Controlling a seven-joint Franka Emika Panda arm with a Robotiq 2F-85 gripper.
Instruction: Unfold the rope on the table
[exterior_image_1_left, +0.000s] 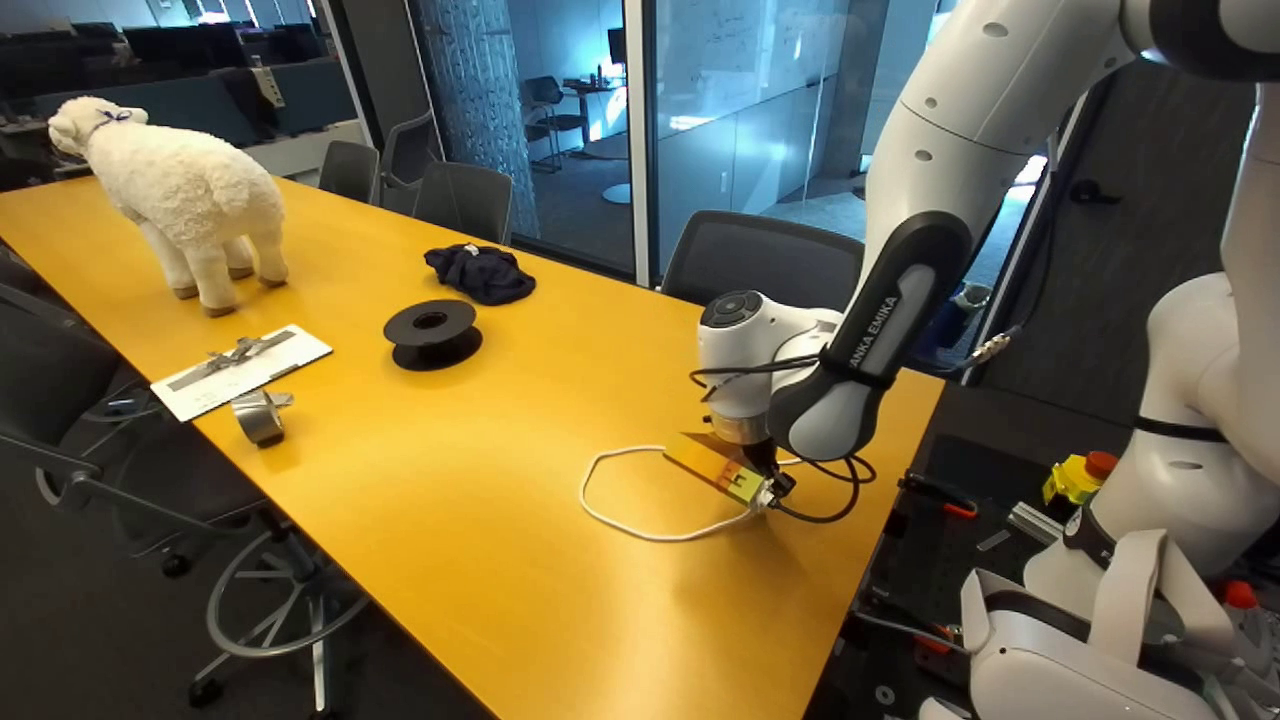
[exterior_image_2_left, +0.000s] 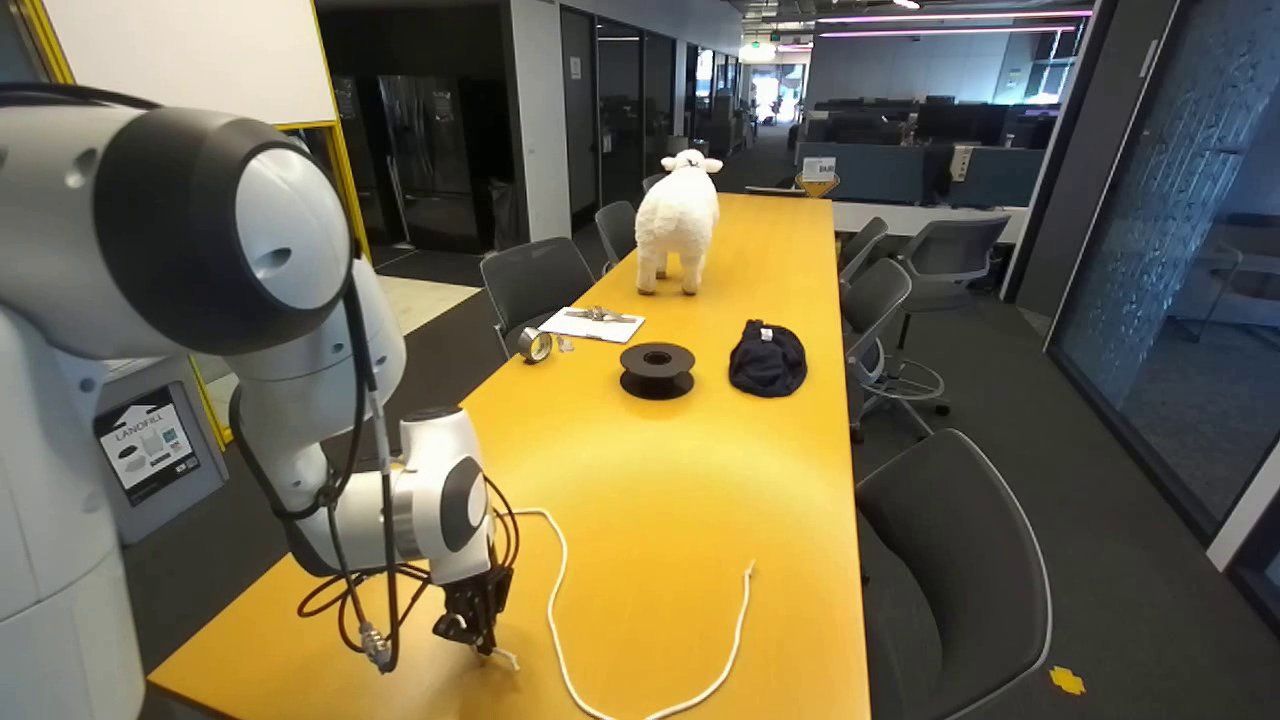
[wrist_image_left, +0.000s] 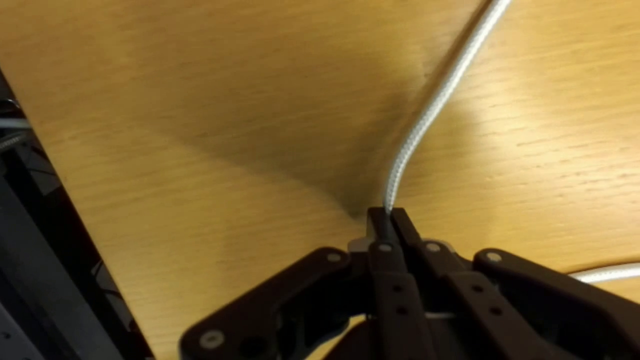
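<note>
The white rope lies in a wide open curve on the yellow-orange table, partly hidden behind the gripper and arm. In an exterior view the rope bends in a U, with one free end toward the chair side. My gripper is low over the table near its robot end; it also shows in an exterior view, where a short piece of rope sticks out at its tips. In the wrist view the gripper is shut on the rope, which runs away to the upper right; another stretch shows at right.
A black spool, a dark cap, a tape roll, a clipboard and a plush sheep stand farther along the table. Chairs line both sides. A white headset lies beside the robot base. The table edge shows at left in the wrist view.
</note>
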